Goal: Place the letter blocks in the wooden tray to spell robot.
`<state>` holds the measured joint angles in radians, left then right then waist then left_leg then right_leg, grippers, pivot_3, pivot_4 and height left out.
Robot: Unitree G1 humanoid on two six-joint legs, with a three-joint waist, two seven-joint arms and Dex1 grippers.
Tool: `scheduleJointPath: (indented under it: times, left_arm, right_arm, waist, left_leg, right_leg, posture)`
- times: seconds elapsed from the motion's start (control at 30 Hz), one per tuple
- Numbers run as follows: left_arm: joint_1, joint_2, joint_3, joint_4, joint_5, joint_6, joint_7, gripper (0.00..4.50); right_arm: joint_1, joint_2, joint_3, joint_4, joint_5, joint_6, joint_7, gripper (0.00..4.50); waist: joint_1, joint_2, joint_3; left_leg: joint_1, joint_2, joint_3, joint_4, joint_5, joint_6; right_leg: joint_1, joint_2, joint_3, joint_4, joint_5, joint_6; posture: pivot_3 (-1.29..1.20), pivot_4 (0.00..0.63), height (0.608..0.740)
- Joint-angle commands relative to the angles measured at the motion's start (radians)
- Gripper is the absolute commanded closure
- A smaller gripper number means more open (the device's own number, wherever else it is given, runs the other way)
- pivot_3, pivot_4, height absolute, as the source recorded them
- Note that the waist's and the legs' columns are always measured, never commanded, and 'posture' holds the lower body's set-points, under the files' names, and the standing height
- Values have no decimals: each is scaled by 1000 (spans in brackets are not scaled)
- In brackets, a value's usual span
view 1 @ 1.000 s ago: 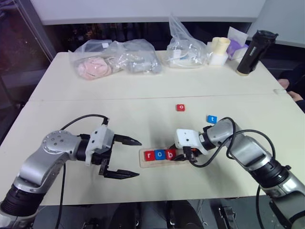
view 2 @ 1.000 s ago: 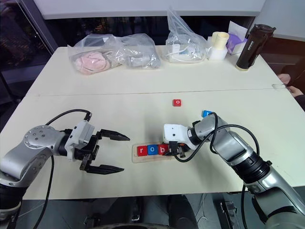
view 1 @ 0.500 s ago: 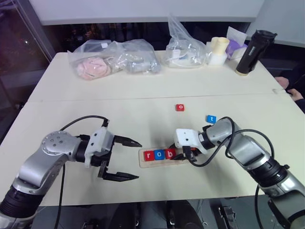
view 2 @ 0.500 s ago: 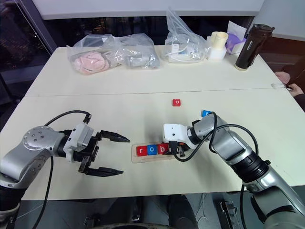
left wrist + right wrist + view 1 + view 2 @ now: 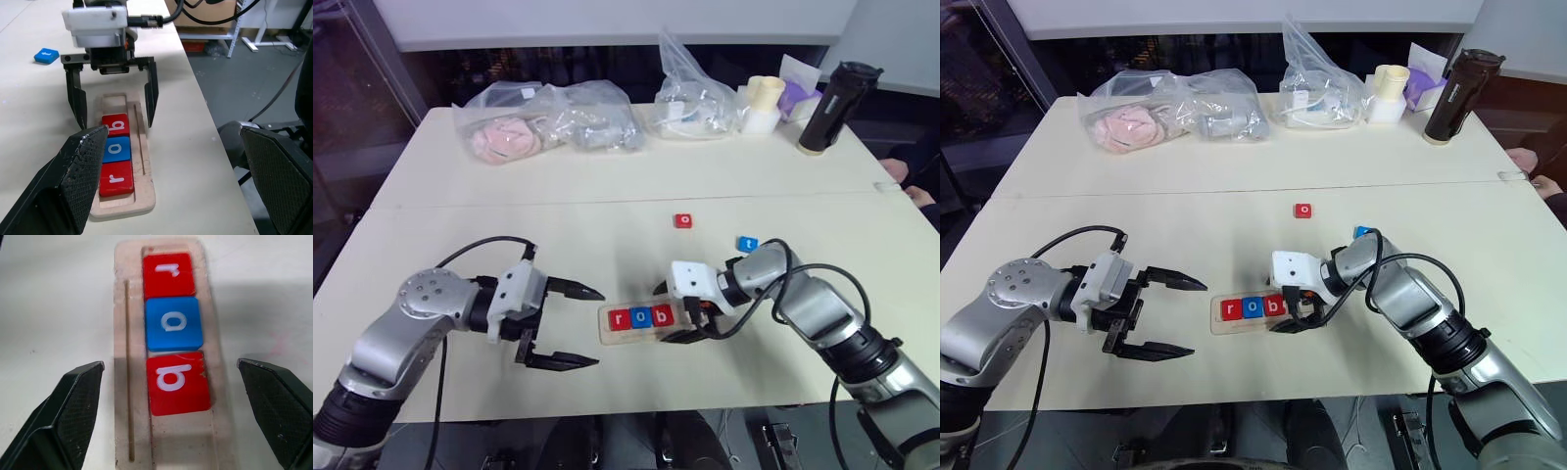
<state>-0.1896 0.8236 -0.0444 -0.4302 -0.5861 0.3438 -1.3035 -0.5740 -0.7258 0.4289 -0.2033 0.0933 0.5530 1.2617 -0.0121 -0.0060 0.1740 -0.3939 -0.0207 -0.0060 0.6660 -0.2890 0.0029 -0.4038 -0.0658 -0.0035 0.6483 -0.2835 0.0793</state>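
Low in the frame's centre, the wooden tray (image 5: 646, 321) holds r, o, b. Right gripper (image 5: 671, 311) straddles it, fingers spread, b block (image 5: 178, 383) released. Left gripper (image 5: 576, 326) waits open. Red o (image 5: 683, 221) and blue t (image 5: 748, 244) lie above, unplaced.

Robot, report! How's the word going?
Both grippers, left and right, open, empty. Tray holds r, o, b. Red o, blue t loose on table. Nothing blocking.
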Motion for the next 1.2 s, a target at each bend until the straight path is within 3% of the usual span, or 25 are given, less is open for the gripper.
scheduleJointPath:
  times: [0.03,0.17,0.37,0.57,0.73,1.03,1.13,1.2]
  left_arm:
    - [1,14,25,-22,-8,-2,4,0]
    - [-5,10,25,-13,-4,-1,13,0]
    - [-12,4,19,-18,-7,4,34,0]
    - [-15,6,26,-22,-14,10,51,0]
    - [-15,9,32,-24,-16,14,53,0]
    - [-9,6,35,-34,-14,17,67,0]
    - [-4,3,37,-40,-18,20,74,0]
    - [5,4,39,-40,-16,16,74,0]
  right_arm:
    - [-41,-21,-77,-30,28,5,-10,24]
    - [-120,40,-198,109,36,70,-161,24]
    - [-225,260,-307,385,-86,216,-644,24]
    - [-246,457,-457,457,-75,361,-946,24]
    - [-248,544,-491,477,-59,386,-1039,24]
    - [-282,606,-502,627,-58,316,-1133,24]
    - [-288,611,-506,661,-58,299,-1147,1273]
    - [-287,617,-490,665,-61,289,-1145,2396]
  waist:
    - [0,0,0]
    - [-3,0,0]
    - [-4,0,0]
    - [-3,1,0]
    - [-5,1,0]
    - [-10,0,0]
    - [-10,0,-1]
    - [-10,0,-1]
  left_leg:
    - [0,0,0,0,0,0]
    - [0,0,0,0,0,0]
    - [0,0,0,-2,1,-2]
    - [-16,-1,1,-1,7,-11]
    - [-17,-1,1,-1,6,-10]
    - [-13,-1,1,1,7,-7]
    - [-13,-1,1,1,8,-7]
    - [-13,-1,1,1,8,-7]
  right_leg:
    - [0,0,0,0,0,0]
    - [0,0,0,0,0,0]
    - [-2,0,0,1,1,-1]
    - [-19,0,0,5,1,0]
    - [-20,2,0,7,1,0]
    - [-20,3,1,16,1,-1]
    - [-20,3,1,16,1,-1]
    - [-20,3,1,16,1,-1]
  posture:
    - [0,150,740]
    - [0,150,740]
    - [0,150,740]
    - [0,150,740]
    - [0,150,740]
    - [0,150,740]
    - [0,150,740]
    - [0,150,740]
